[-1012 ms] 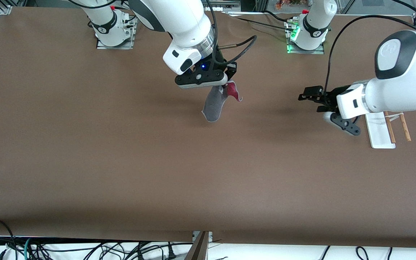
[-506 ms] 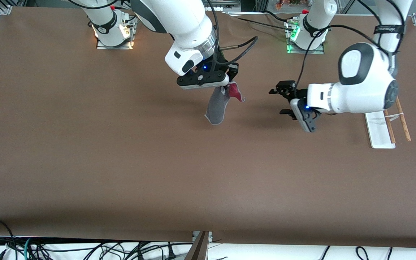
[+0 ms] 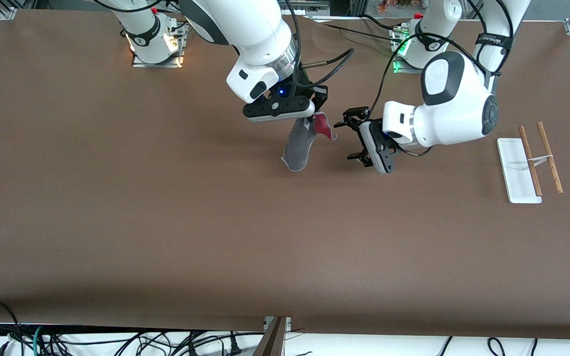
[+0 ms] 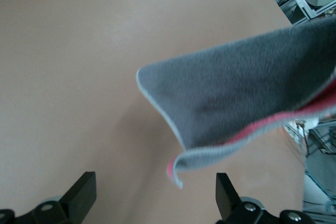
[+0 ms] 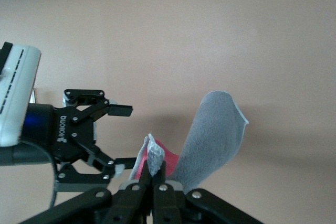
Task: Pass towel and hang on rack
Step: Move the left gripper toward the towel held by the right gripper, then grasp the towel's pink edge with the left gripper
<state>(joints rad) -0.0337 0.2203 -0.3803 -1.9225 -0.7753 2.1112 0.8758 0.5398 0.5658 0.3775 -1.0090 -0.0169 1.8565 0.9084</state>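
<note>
since a second ago the left arm has swung in from over the rack [image 3: 519, 170] end toward the middle of the table, so the left gripper [image 3: 352, 138] now sits just beside the towel [image 3: 297, 146], jaws spread wide and nothing between them yet. the right arm has barely budged, and the rack is out from under the left arm and fully in view.

the right gripper [image 3: 308, 118] is clenched on one corner of the towel and holds it up over the middle of the table. the rest hangs down, grey side showing, with a pink flap [image 3: 322, 126] curling out toward the left gripper. in the right wrist view you can see the corner bunched up in the pinch [image 5: 153, 156].

handling-wise this looks like a light, floppy bit of cloth: it droops and folds under its own weight, so it won't hold a shape or push back. not fragile, and fleecy enough that slipping shouldn't be a big worry. i'd say the place to grab is the upper part near the pink flap, close under the right gripper's pinch, where the cloth is steadiest. the dangling lower end would probably just swing away.

the rack stands toward the left arm's end of the table, well apart from the towel.
</note>
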